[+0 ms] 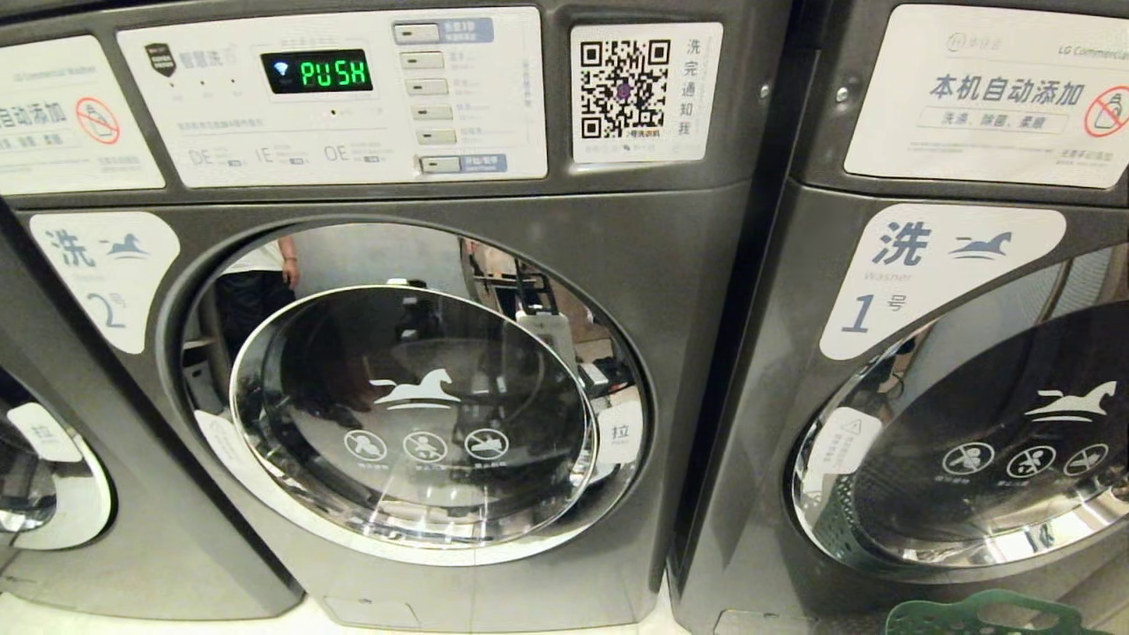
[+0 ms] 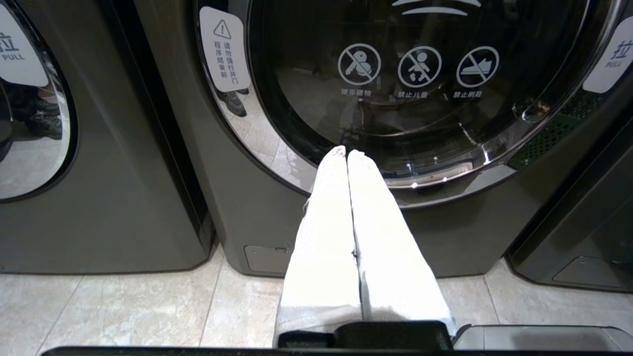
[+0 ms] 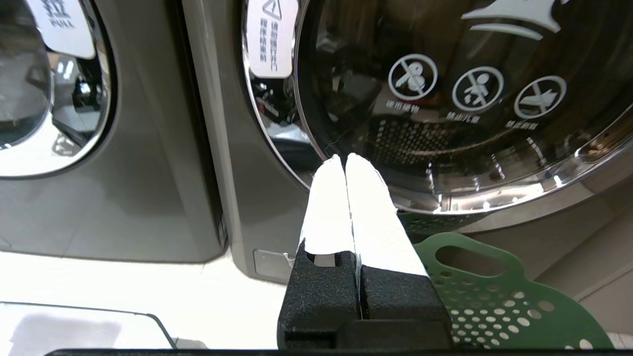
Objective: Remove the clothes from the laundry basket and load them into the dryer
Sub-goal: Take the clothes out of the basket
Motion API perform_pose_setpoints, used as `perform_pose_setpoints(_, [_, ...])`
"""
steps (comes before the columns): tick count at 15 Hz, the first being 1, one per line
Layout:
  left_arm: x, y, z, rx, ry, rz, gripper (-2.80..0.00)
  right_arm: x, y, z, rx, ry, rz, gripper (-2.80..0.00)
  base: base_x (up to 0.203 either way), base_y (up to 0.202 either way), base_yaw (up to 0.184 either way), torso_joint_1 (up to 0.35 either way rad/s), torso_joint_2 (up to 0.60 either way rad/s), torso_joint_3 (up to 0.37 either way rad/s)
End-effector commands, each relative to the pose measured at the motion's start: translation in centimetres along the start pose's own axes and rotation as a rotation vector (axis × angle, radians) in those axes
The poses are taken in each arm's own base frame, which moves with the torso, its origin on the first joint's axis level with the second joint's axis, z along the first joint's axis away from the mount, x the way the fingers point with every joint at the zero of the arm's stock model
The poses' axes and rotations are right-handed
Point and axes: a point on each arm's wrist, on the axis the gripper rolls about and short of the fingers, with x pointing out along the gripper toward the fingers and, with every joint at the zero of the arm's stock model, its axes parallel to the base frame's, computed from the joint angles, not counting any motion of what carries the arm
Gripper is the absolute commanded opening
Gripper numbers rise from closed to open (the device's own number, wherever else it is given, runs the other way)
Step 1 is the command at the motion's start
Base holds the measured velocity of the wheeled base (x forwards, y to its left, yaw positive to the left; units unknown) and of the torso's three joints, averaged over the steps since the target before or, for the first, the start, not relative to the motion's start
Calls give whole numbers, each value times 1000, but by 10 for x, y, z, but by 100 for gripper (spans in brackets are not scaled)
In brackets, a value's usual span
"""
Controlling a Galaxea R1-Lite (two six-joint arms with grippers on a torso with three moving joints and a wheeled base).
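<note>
Left gripper (image 2: 346, 154): nearest you in the left wrist view; you see its two white fingers (image 2: 326, 222) pressed flat together, closed on nothing, parked low above the tiled floor (image 2: 123, 306).
Right gripper (image 3: 344, 159): nearest you in the right wrist view; its white fingers (image 3: 373, 222) also meet along their whole length, closed and empty.
Machine at far left (image 1: 53, 459): you find it well off to the left of the left gripper, only its edge and a slice of its round door showing.
Machine numbered 2 (image 1: 688, 291): straight ahead of the left gripper's tips. Its green display (image 1: 317, 70) reads PUSH.
Door of machine 2 (image 1: 414, 423): closed, chrome-ringed dark glass just beyond the left gripper's fingertips, three round prohibition signs on the glass above them. The pull label (image 2: 610, 57) sits on the ring to the right of that gripper.
Machine numbered 1 (image 1: 882, 176): ahead of the right gripper and to the right of machine 2, the two cabinets side by side with a narrow dark gap between.
Door of machine 1 (image 3: 470, 99): closed as well, its lower rim just past the right gripper's tips.
Laundry basket (image 3: 474, 291): green, perforated, with a handle slot; you have it beside and below the right gripper, on that gripper's right, in front of machine 1's base. Only its rim shows in the head view, at the lower right.
Clothes: you cannot see any from these views; the basket's inside is out of sight.
</note>
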Motion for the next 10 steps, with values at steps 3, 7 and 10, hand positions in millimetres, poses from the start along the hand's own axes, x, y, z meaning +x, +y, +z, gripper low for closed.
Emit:
perform_pose_setpoints(3, [0,0,0,0,-1,1,-280,0,0,0,-2,-1,0,-280,0,0,0,3,3,-200])
perform_pose_setpoints(7, [0,0,0,0,0,1,-280,0,0,0,-2,0,-2,-280,0,0,0,4,3,-196])
perform_pose_setpoints(10, [0,0,0,0,-1,0,-280,0,0,0,-2,0,-1,-280,0,0,0,1,1,-203])
